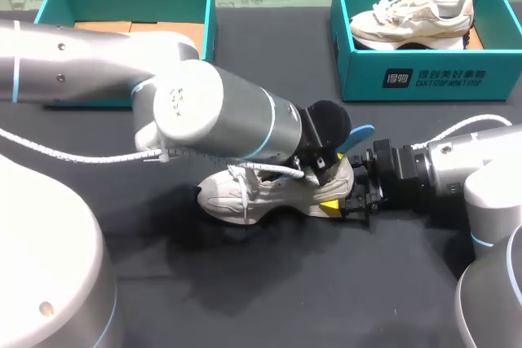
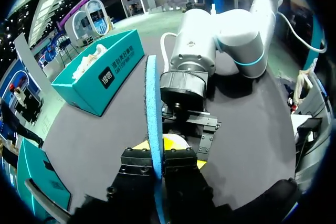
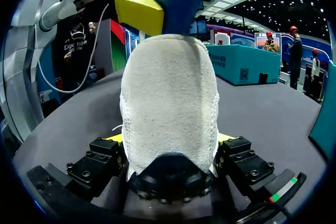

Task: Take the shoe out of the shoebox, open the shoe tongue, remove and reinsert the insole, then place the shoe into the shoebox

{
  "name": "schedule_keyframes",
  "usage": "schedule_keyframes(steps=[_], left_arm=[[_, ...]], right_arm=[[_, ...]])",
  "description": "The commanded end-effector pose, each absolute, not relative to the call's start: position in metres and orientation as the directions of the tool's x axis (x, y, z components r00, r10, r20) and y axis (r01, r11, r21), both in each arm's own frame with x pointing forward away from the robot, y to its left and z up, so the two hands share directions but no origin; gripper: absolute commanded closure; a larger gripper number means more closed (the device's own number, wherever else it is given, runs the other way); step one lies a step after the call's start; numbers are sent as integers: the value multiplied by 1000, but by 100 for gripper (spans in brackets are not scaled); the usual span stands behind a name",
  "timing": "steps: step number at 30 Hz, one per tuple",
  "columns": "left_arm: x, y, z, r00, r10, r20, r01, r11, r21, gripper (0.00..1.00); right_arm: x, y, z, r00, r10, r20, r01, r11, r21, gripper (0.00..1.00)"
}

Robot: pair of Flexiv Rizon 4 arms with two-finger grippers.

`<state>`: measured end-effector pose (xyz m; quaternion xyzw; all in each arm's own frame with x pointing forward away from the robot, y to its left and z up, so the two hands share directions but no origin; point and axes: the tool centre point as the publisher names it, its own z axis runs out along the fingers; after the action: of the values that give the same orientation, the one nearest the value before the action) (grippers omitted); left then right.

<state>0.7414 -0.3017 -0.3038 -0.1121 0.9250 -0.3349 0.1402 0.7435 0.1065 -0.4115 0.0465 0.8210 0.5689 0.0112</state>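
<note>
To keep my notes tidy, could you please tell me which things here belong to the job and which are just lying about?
Job: shoe, blue insole, empty shoebox, left gripper, right gripper.
Lying about: second shoe, other shoebox.

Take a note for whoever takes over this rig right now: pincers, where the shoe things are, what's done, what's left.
The left pincer is shut on the blue insole, held on edge above the shoe's heel.
The right pincer is shut on the heel of the shoe, which sits on the table.
The left shoebox holds no shoe; the right shoebox holds a second shoe.
Done: shoe out of the box. Insole fully out: not yet.
Left: reinsert insole, box the shoe.
</note>
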Motion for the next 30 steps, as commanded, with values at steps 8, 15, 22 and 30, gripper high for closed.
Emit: schedule_keyframes(steps=[8, 15, 22, 30], left_arm=[[755, -314, -251, -981, -184, 61, -173, 688, -705, 100], [750, -329, -217, -985, -57, 163, -164, 602, -782, 100], [734, -327, -173, -974, 57, 217, -165, 474, -865, 100], [732, -324, -158, -962, 113, 249, -177, 436, -882, 100]], right_arm=[[743, 108, -413, -995, 90, 34, 64, 351, 934, 100], [743, 108, -413, -995, 90, 34, 64, 351, 934, 100], [743, 108, -413, -995, 90, 34, 64, 351, 934, 100], [743, 108, -413, -995, 90, 34, 64, 351, 934, 100]])
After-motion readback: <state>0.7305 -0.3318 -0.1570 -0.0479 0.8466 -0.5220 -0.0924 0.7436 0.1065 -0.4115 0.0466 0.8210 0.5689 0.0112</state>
